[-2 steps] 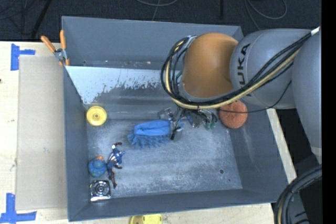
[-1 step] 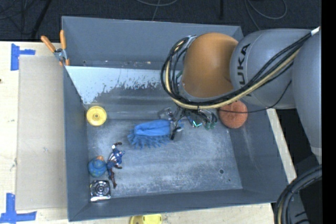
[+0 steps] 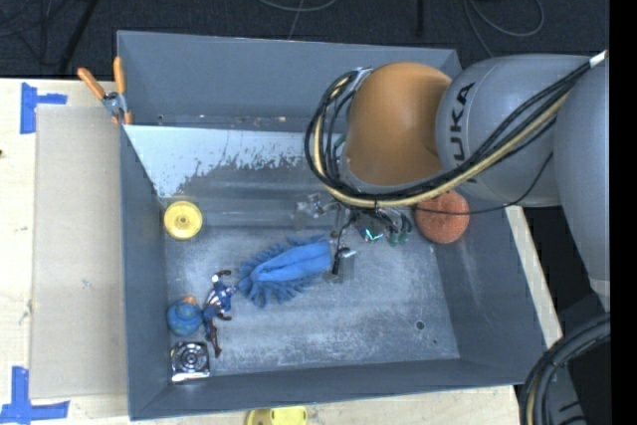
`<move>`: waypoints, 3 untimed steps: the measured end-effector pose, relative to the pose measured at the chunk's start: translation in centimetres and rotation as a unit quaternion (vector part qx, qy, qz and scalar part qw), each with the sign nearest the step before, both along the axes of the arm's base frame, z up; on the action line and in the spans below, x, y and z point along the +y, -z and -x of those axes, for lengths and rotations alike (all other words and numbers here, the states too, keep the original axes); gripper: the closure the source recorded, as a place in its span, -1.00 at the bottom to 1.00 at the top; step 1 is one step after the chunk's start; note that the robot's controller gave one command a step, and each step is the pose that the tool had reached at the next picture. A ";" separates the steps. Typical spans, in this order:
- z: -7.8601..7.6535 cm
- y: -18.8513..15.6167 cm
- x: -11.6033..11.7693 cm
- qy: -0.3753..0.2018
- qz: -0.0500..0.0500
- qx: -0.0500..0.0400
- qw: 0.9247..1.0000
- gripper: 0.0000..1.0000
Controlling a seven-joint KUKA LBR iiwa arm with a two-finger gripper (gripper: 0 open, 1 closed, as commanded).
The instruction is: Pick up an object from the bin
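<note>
My gripper (image 3: 341, 262) hangs low in the middle of the bin, under the arm's orange cover. Its tip is at the right end of a blue fuzzy brush-like thing (image 3: 282, 272), which lies flat and stretches away to the left. I cannot tell whether the gripper touches the blue thing. An orange ball (image 3: 444, 218) rests just to the right of the gripper, near the bin's right wall, partly hidden by the arm.
A yellow round disc (image 3: 183, 220) lies at the left. In the front left corner are a small blue ball (image 3: 182, 317), a little blue and red figure (image 3: 218, 299) and a silver round thing (image 3: 189, 358). The arm covers the bin's back right.
</note>
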State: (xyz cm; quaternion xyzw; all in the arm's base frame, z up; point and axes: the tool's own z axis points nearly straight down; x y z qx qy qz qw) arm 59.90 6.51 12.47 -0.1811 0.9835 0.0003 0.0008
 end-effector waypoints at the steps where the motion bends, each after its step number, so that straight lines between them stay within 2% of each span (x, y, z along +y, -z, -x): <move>1: -1.9 3.8 7.0 -0.041 -0.001 -0.001 0.999 1.00; 2: -1.9 3.8 7.0 -0.041 -0.001 -0.001 0.999 1.00; 3: 0.4 -15.9 5.0 -0.007 -0.001 -0.004 1.000 1.00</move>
